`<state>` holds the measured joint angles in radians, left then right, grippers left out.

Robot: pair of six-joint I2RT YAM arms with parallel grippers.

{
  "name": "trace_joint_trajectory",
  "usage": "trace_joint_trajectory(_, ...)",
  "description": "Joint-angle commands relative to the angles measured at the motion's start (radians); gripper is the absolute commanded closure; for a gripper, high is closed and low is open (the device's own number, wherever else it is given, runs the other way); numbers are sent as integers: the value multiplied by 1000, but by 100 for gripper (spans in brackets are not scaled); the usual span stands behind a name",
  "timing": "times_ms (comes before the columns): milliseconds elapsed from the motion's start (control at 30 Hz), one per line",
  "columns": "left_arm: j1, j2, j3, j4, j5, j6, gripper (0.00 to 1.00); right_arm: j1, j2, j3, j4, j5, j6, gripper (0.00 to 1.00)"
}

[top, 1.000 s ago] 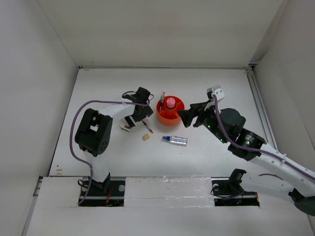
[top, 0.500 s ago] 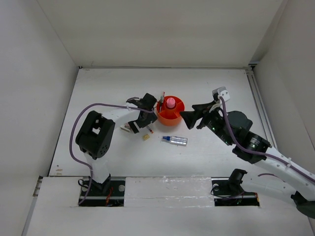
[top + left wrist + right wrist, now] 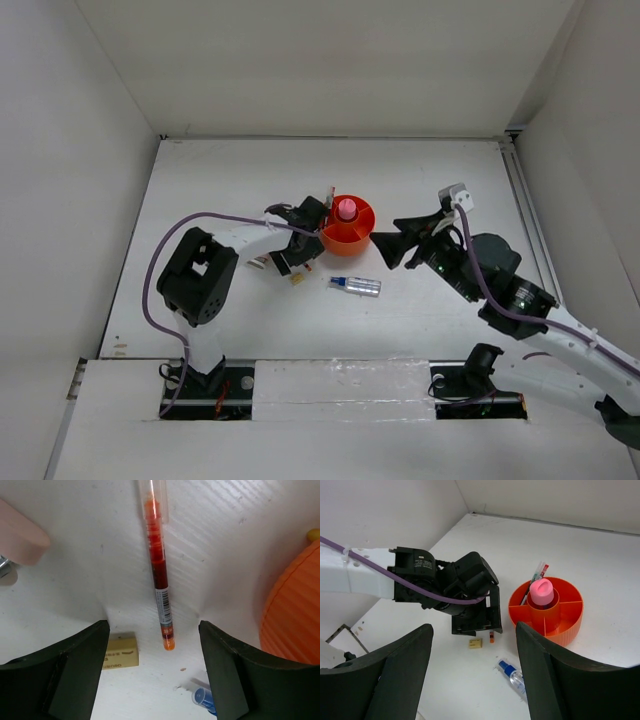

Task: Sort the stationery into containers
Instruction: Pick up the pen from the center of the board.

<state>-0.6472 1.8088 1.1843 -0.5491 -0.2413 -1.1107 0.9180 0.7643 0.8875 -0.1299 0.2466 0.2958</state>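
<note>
The orange organizer (image 3: 356,238) holds a pink tube (image 3: 346,209) upright in its central well and a thin pen (image 3: 538,574) leaning in an outer compartment. My left gripper (image 3: 296,260) is open, low over the table just left of the organizer. In the left wrist view a red pen (image 3: 158,570) lies between and ahead of its open fingers (image 3: 75,670). The tan cube (image 3: 120,652) lies beside the left finger. The white-pink stapler (image 3: 20,535) lies further left. The silvery tube with blue cap (image 3: 356,286) lies in front of the organizer. My right gripper (image 3: 385,248) is open and empty, raised right of the organizer.
White walls close in the table on the left, back and right. A rail (image 3: 520,215) runs along the table's right edge. The left arm's purple cable (image 3: 200,216) arcs over the table's left side.
My left gripper has moved right and nearer, from beside the stapler to over the red pen next to the organizer. My right arm has drawn back slightly to the right.
</note>
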Motion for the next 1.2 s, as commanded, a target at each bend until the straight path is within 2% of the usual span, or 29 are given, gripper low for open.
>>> trace_joint_trajectory(0,-19,20,28,-90,-43,-37,31,9,-33,-7,24,-13,14,27)
trace_joint_trajectory(133,-19,20,28,-101,-61,-58,40,9,-65,-16,24,-13,23,27)
trace_joint_trajectory(300,-19,43,27,-114,-61,-58,47,9,-92,-25,24,-13,23,27)
trace_joint_trajectory(533,-19,75,25,-114,-61,-67,64,9,-123,-25,24,-23,23,29)
trace_joint_trajectory(667,-19,93,-8,-74,-40,-67,78,9,-134,-25,24,-23,23,29)
trace_joint_trajectory(700,-9,93,-8,-55,-39,-67,87,9,-143,-25,13,-23,23,29)
trace_joint_trajectory(800,1,102,-32,-29,-30,-45,100,9,-143,-25,13,-32,23,30)
trace_joint_trajectory(967,20,103,-41,11,-30,3,100,9,-152,-25,4,-32,32,30)
trace_joint_trajectory(1067,20,90,17,11,-53,66,100,9,-132,-25,4,-32,32,30)
trace_joint_trajectory(1167,-18,46,98,-64,-145,95,100,9,-109,-13,4,-53,42,31)
